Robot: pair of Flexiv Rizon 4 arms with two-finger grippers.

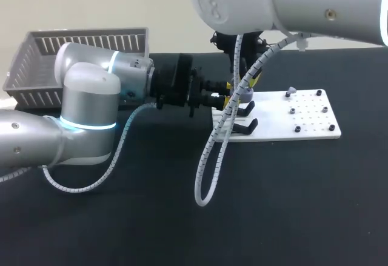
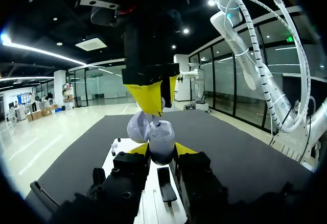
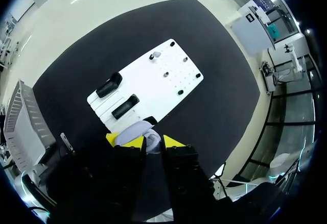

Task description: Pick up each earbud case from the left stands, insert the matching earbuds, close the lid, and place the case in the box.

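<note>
Fingers of the left gripper clamp the lavender earbud case from both sides, lid open, over the white board end. The right gripper sits just above it, nearly closed. Grey box well apart

Head view first: the right arm runs off the top edge, and its coiled cable drapes straight across the action, so the earbud case is only a lavender sliver there. The left arm blocks the front wall of the box. Over to the right wrist view: the right claw sits over the case and covers most of it, so whatever lies inside can't be made out. That small pale piece on the white board is too tiny to identify.
</note>
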